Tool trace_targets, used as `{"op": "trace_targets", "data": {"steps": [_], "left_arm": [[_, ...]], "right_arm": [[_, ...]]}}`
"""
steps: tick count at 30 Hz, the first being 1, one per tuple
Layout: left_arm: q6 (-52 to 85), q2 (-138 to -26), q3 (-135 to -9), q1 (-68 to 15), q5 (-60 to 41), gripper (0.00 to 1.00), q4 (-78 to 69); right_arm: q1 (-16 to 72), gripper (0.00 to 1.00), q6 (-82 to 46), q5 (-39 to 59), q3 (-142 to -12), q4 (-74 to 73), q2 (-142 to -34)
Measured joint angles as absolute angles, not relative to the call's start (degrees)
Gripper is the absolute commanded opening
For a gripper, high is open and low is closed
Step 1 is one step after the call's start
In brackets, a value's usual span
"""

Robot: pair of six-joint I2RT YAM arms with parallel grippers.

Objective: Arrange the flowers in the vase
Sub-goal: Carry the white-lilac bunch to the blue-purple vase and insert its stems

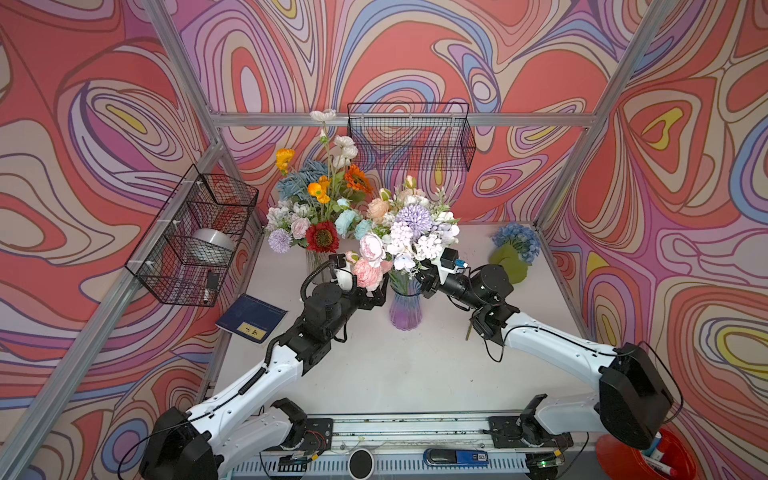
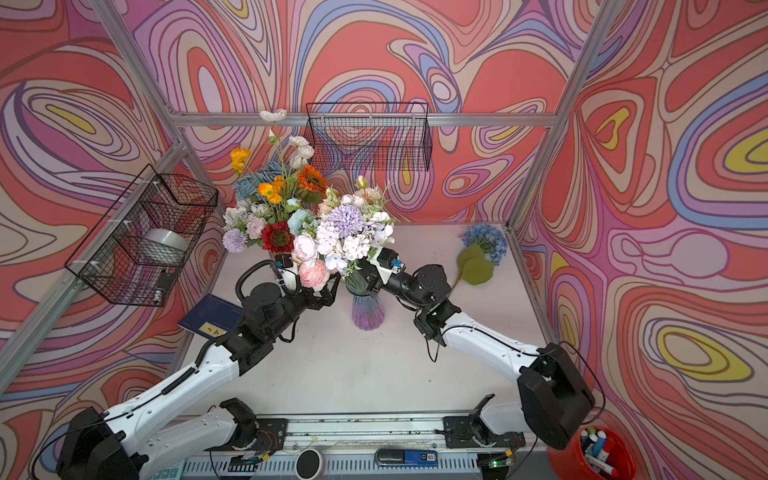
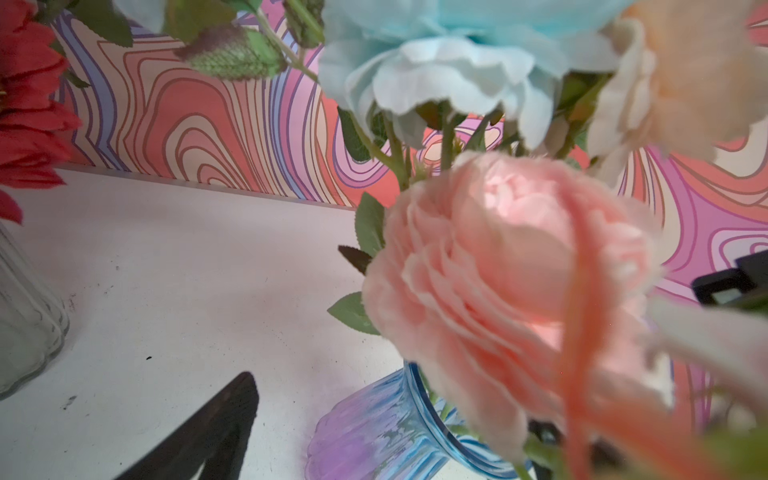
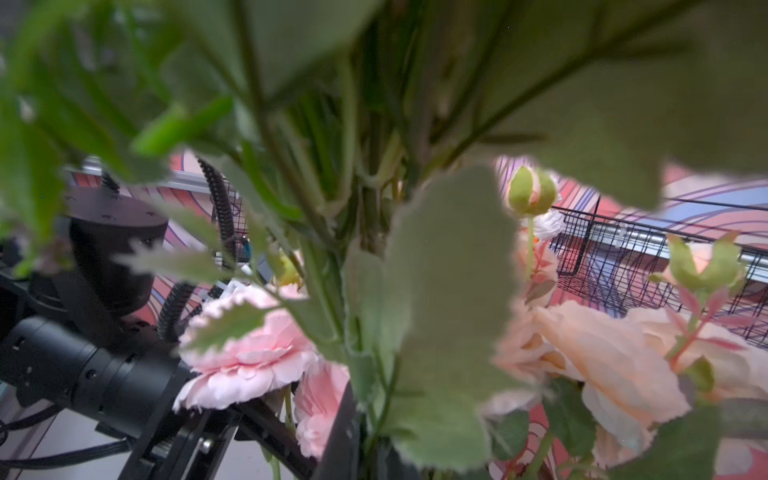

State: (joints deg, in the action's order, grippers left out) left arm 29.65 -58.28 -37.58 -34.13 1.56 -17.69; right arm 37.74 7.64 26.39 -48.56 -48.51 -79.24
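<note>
– Progress on the flowers (image 1: 428,245), as you judge it?
– Most of the way, I'd say. The ribbed purple-blue vase (image 1: 405,309) at mid-worktop (image 1: 395,374) carries a full pastel bunch: a lilac pompom (image 1: 413,220), white clusters, a pink peony (image 1: 368,272) drooping by its rim. A clear glass vase (image 1: 316,262) behind it to the left holds a red daisy (image 1: 322,237), an orange daisy (image 1: 357,178) and white poppies (image 1: 323,115).
– Anything left out?
– One blue hydrangea (image 1: 515,241) lies flat on the worktop at the far right, well apart from both vases.
– And the grippers?
– Left gripper (image 1: 379,296) gapes wide with nothing in it, just beside the purple vase's neck, under the peony. Right gripper (image 1: 424,286) is closed tight among the stems on the other side. Whether it pinches one I cannot tell, since leaves hide it.
– Materials?
– Fabric petals, soft and frayed at the edges. Thin green stems, plastic by the look. Fluted, glossy glass flaring at the mouth. Matte pale worktop, lightly scuffed
</note>
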Motion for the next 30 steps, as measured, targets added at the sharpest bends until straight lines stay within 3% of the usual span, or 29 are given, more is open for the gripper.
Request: {"op": "trace_targets", "data": {"steps": [14, 25, 30], "left_arm": [[28.7, -58.3, -37.7, -34.1, 2.0, 1.00, -14.8], [28.5, -58.1, -38.3, -34.1, 2.2, 1.00, -14.4], [28.4, -57.8, -38.3, -34.1, 2.5, 1.00, -13.9]], "right_arm": [[37.7, 0.00, 4.3, 25.3, -38.0, -60.0, -83.1], [37.7, 0.00, 3.6, 23.3, -36.4, -61.1, -85.4], [37.7, 0.21, 3.8, 22.3, -36.4, -56.9, -84.8]]}}
